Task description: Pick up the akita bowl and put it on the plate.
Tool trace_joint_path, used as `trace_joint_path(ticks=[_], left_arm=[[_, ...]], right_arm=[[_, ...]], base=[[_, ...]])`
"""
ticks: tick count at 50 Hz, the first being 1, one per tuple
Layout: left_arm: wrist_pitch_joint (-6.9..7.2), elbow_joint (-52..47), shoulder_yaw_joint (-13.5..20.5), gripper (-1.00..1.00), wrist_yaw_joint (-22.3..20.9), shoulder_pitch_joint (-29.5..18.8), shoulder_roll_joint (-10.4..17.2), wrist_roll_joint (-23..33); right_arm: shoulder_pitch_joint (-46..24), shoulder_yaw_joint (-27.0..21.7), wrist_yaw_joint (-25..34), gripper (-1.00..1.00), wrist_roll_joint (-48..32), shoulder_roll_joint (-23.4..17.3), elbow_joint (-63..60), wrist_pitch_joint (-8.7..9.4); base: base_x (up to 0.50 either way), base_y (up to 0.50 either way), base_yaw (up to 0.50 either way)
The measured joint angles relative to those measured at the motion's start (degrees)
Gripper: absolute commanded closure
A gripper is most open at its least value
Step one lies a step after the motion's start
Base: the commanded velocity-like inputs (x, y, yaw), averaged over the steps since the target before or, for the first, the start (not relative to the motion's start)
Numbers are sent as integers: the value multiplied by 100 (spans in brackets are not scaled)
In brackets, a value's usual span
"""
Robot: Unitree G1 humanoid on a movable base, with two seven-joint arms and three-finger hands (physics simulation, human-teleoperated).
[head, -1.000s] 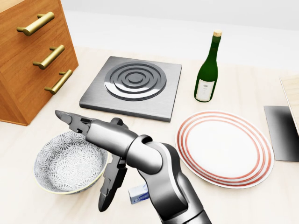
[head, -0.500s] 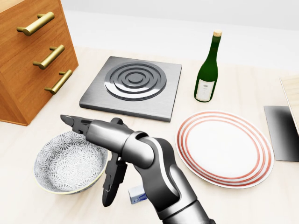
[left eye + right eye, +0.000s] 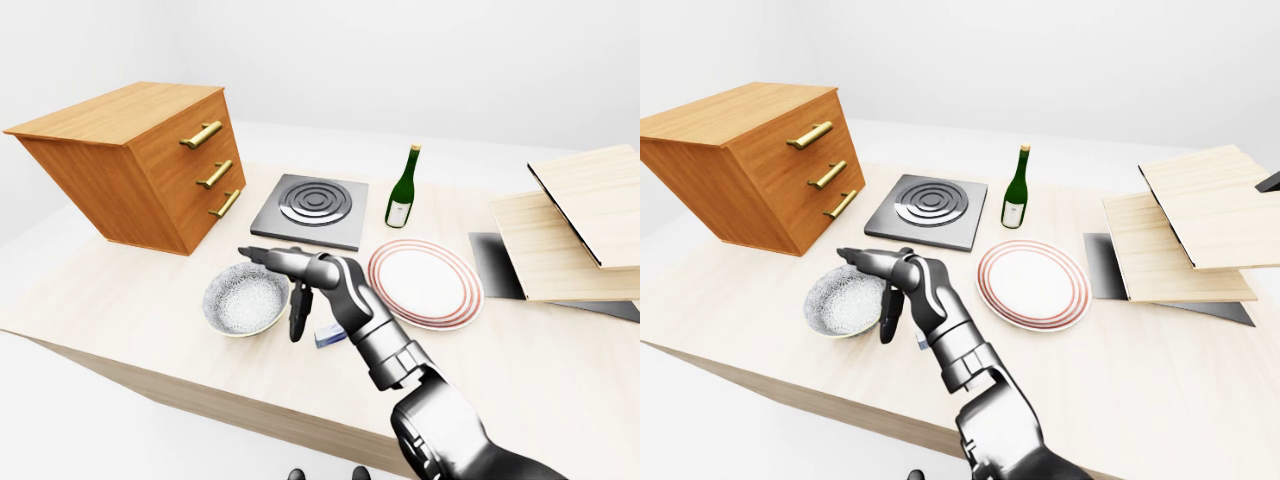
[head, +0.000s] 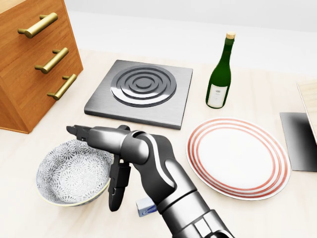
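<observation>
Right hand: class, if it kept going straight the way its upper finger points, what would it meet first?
Likely the akita bowl: the right hand points left across its rim. Past that stands the wooden drawer cabinet. Height above the rim is unclear.

three downward head cameras, shared table (image 3: 560, 350)

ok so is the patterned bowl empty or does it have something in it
Empty. The head view looks straight into the akita bowl and shows only its patterned inside; the right hand stands open about its rim.

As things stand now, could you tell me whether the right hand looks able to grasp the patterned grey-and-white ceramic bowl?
Probably yes. The right hand is open at the patterned grey-and-white ceramic bowl's right rim, one finger over it and another outside the wall. Nothing blocks it.
</observation>
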Motion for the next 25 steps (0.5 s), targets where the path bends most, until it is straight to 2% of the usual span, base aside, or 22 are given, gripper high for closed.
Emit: trace_joint_path(ticks=[25], left_arm=[[0, -9, 5, -100, 0, 14, -14, -14]], right_arm=[[-279, 46, 0, -100, -663, 140, 441, 0]], base=[[0, 0, 0]])
